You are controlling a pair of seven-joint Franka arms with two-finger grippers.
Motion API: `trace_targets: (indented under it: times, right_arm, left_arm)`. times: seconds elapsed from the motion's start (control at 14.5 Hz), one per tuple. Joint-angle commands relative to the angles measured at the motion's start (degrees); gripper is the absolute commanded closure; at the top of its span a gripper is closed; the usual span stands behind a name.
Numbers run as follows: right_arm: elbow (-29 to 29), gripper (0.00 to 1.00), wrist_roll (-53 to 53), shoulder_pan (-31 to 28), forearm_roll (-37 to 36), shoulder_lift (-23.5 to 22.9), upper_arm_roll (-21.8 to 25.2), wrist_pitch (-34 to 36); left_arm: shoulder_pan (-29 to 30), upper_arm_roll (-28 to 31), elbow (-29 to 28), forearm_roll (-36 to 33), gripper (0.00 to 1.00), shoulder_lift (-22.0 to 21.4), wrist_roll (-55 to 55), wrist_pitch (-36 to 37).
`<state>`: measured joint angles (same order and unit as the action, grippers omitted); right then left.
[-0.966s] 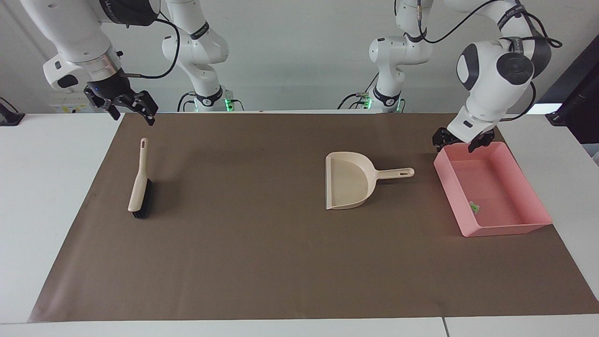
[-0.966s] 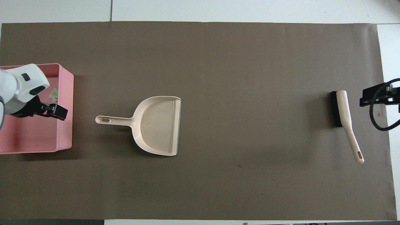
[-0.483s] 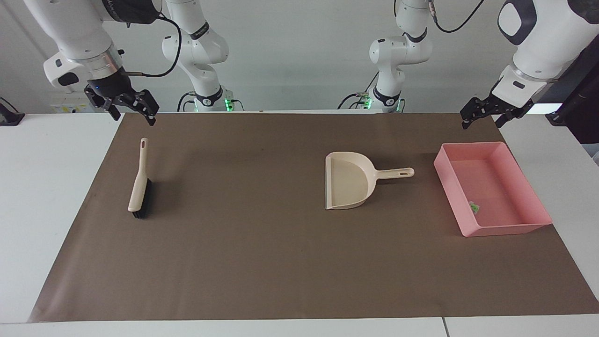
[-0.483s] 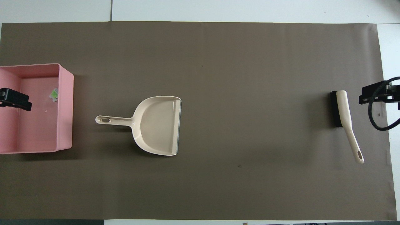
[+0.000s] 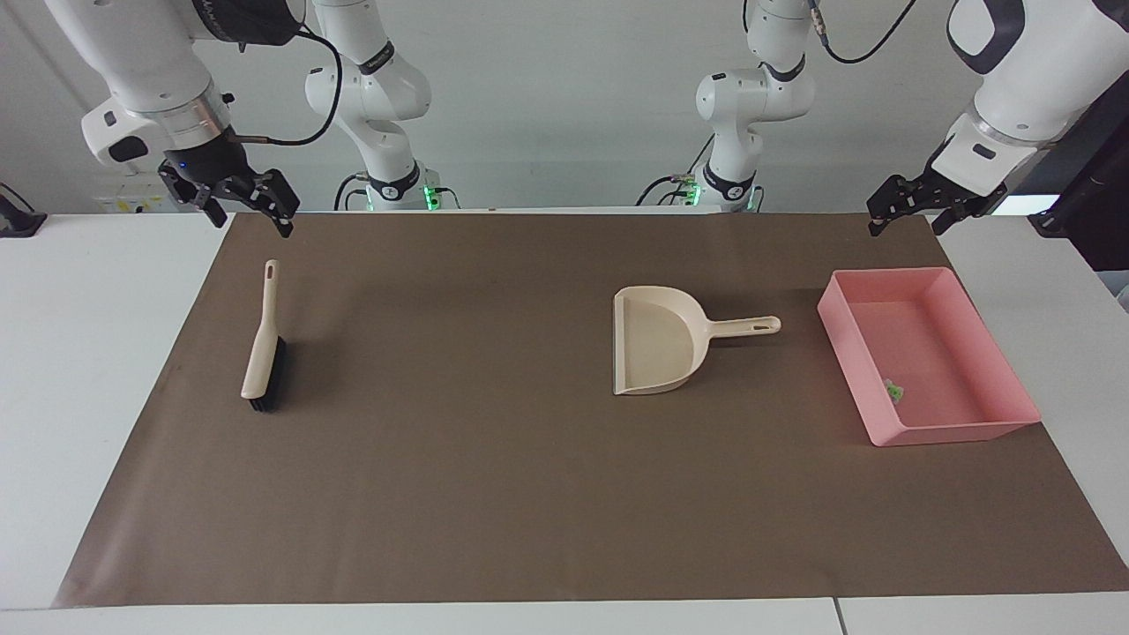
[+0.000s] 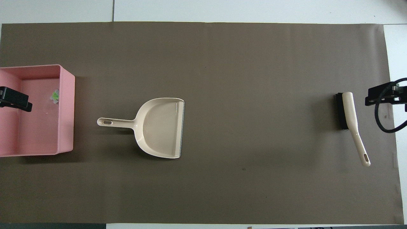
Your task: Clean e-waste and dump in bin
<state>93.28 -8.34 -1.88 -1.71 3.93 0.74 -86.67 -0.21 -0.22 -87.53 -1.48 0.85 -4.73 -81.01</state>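
A brown mat (image 5: 564,494) covers most of the white table (image 5: 88,370). In the facing view the pink bin (image 5: 988,430) sits at the right of the frame, on the mat toward the left arm's end of the table. A small white bit with bright green marks (image 5: 894,390) lies on its floor, near the corner of the bin lowest in that view; a second, dark piece cannot be made out. The beige dustpan (image 5: 657,348) lies flat near the middle of the frame, its handle pointing at the bin but well apart from it. The brush (image 5: 261,348) lies at the left of the frame, bristles on the mat. The left gripper (image 5: 908,205) hangs in the air at the upper right, over the mat's edge, jaws spread wide and holding nothing. The right gripper (image 5: 236,201) hangs at the upper left, over the mat's side near the brush head, also wide and empty.
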Motion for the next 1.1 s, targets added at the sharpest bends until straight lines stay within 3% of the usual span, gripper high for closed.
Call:
trace_targets:
  times: [0.0, 0.21, 1.03]
  right_arm:
    - [0.3, 0.00, 0.3, -0.8, 0.7, 0.4, -0.6, -0.5]
    - [0.4, 0.00, 0.3, -1.0, 0.7, 0.4, -0.6, -0.1]
    - [0.4, 0.00, 0.4, -1.1, 0.7, 0.4, -0.6, 0.0]
  left_arm:
    - [0.4, -0.2, -3.3, 0.9, 0.02, -2.6, 0.4, -0.4]
    - [0.5, -0.2, -6.8, 1.0, 0.02, -4.6, 0.5, -3.0]
    - [0.5, -0.1, -6.6, 1.0, 0.02, -4.4, 0.7, -6.4]
